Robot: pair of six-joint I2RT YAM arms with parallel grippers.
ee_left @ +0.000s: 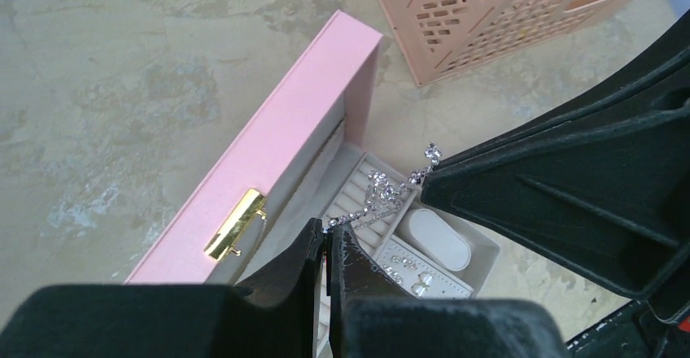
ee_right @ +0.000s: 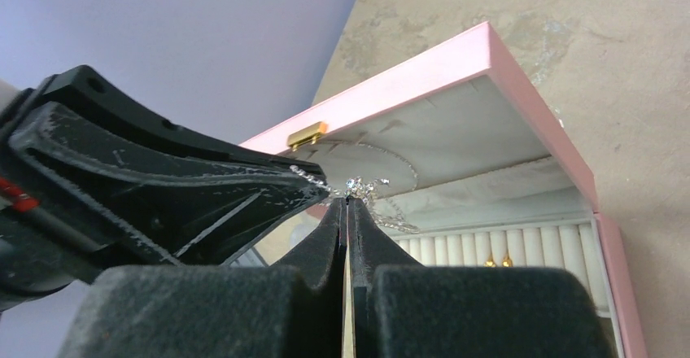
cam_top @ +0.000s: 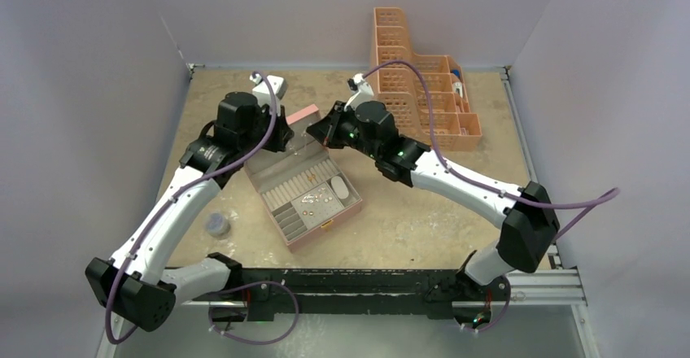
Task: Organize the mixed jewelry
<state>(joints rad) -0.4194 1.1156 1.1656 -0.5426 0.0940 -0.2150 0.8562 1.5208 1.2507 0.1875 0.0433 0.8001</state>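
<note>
A pink box point(cam_top: 348, 209) lies open mid-table, its lid point(ee_left: 285, 130) raised at the back. My left gripper point(ee_left: 329, 240) is shut on one end of a sparkling silvery chain point(ee_left: 381, 191) above the box. My right gripper point(ee_right: 347, 202) is shut on the chain point(ee_right: 362, 185) further along, its tip close to my left gripper's. In the top view both grippers, left point(cam_top: 293, 140) and right point(cam_top: 320, 134), meet over the box's back edge. Small jewelry pieces point(cam_top: 312, 201) lie in the tray. Silvery studs point(ee_left: 411, 270) and two gold pieces point(ee_right: 498, 260) sit in its slots.
A grey round disc point(cam_top: 216, 224) lies on the table left of the box. An orange slotted organizer point(cam_top: 423, 98) stands at the back right. A white oval pad point(ee_left: 439, 240) fills one compartment of the box. Walls close in the table on three sides.
</note>
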